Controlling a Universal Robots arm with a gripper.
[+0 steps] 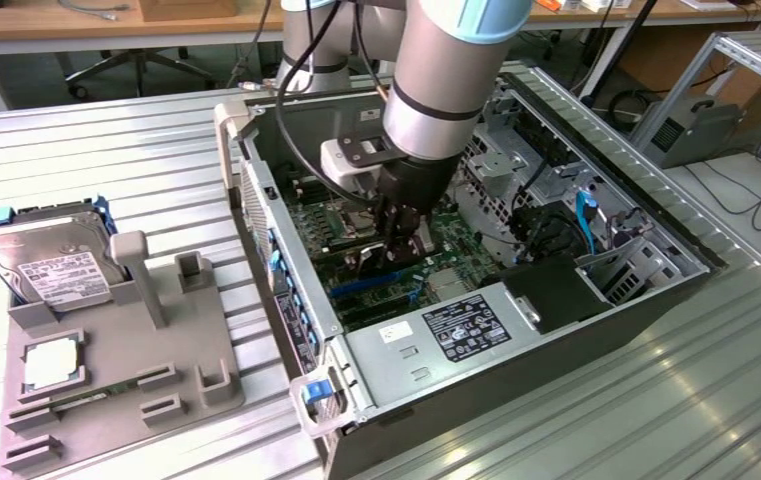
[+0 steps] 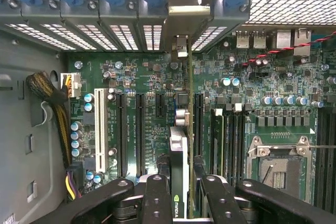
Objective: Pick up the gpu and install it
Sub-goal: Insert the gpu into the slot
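Observation:
The gpu (image 2: 181,150) stands on edge between my two black fingers (image 2: 157,198), and my gripper (image 2: 184,182) is shut on it. The card runs along a black expansion slot of the green motherboard (image 2: 152,74), and its metal bracket (image 2: 181,11) reaches the rear slot openings. I cannot tell whether it is seated in the slot. In the exterior view my gripper (image 1: 400,235) reaches down into the open computer case (image 1: 253,180), with the dark gpu (image 1: 383,265) just under it above the board.
A white slot (image 2: 100,129) and an empty CPU socket (image 2: 278,169) flank the card. A cable bundle (image 2: 50,95) lies at the case wall. Outside the case, a grey fixture (image 1: 127,360) holds the hard drive (image 1: 40,255), a CPU (image 1: 53,362) and a memory stick (image 1: 87,395).

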